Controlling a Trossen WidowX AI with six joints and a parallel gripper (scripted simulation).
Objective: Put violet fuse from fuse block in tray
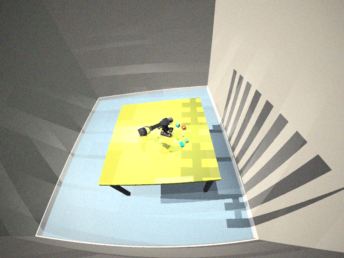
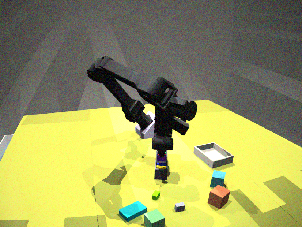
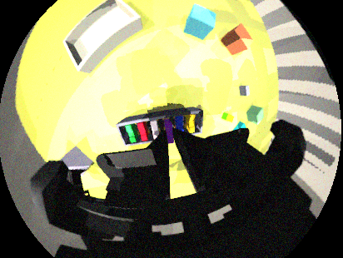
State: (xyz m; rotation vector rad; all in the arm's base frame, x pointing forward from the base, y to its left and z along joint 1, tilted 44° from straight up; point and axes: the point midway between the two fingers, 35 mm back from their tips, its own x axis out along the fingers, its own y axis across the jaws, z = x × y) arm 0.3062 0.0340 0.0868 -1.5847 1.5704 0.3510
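Gripping the violet fuse [image 3: 170, 130], the gripper [image 3: 172, 146] has its fingers narrowed onto that thin blade and points straight down over the fuse block [image 2: 161, 171]. The fuse is a slim, upright violet slab; in the wrist view its lower end reaches down against the block's front wall, and whether it is clear of its slot cannot be told. In the block's row, a green fuse [image 3: 131, 133] and a red fuse [image 3: 141, 131] stand at nine o'clock of the violet one, and a blue fuse [image 3: 179, 121] and a yellow fuse [image 3: 191, 122] at three o'clock, all close-packed.

Seen from the exterior camera, the block is a dark box standing on the yellow table [image 2: 48, 156], with bare table all round it. The tray [image 2: 213, 154], grey-walled with a pale floor, lies at two o'clock of the block, well apart. A cyan cube [image 2: 217, 178] and an orange cube [image 2: 218, 196] sit at four o'clock, nearer the tray. A small green block [image 2: 155, 194], a grey cube [image 2: 179, 207], a flat cyan block [image 2: 132, 210] and a teal cube [image 2: 154, 219] lie towards six o'clock.
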